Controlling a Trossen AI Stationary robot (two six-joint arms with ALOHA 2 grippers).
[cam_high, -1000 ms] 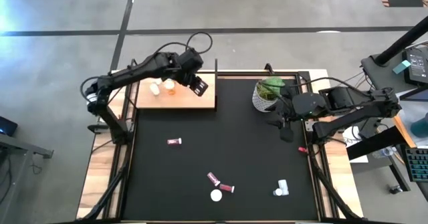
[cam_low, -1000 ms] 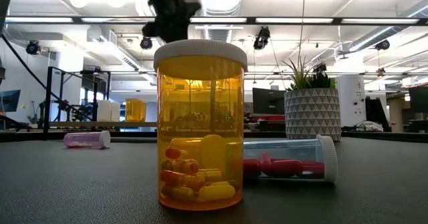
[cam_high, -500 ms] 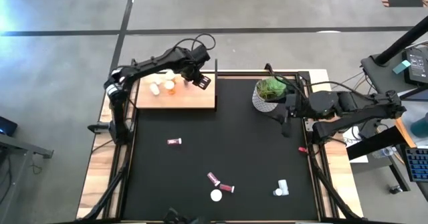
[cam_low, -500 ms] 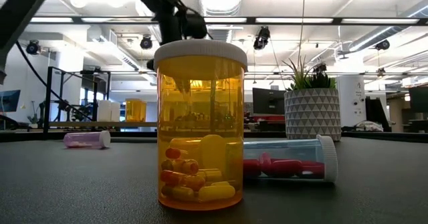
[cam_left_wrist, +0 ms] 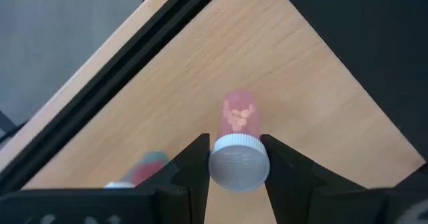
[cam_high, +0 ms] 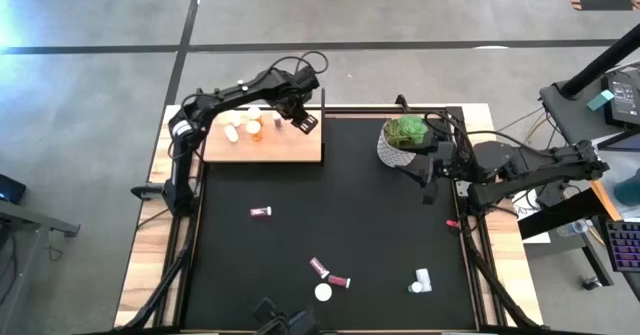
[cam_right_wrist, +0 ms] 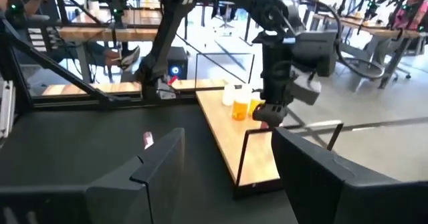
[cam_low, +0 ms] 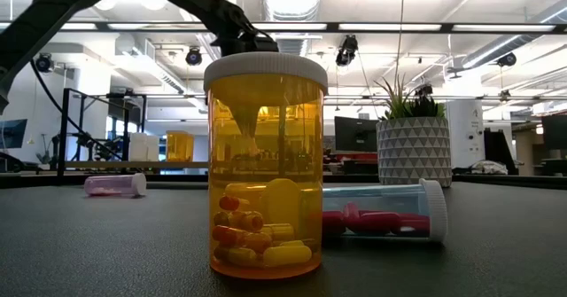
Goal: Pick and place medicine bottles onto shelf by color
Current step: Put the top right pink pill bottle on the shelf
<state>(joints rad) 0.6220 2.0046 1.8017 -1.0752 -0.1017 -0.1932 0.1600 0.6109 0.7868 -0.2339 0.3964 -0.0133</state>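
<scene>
Left arm has swung further back over the shelf since a second ago, and its left gripper is clamped on a pink bottle by the white cap, above the board's far side. Over by the potted plant, the right gripper hangs with fingers spread, holding nothing. On the bench, an amber bottle stands upright, a red-pill bottle lying just behind.

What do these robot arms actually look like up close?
Both are slim, dark, jointed arms with black cables looping along them. The left gripper and right gripper each end in two flat, angular black fingers.
</scene>
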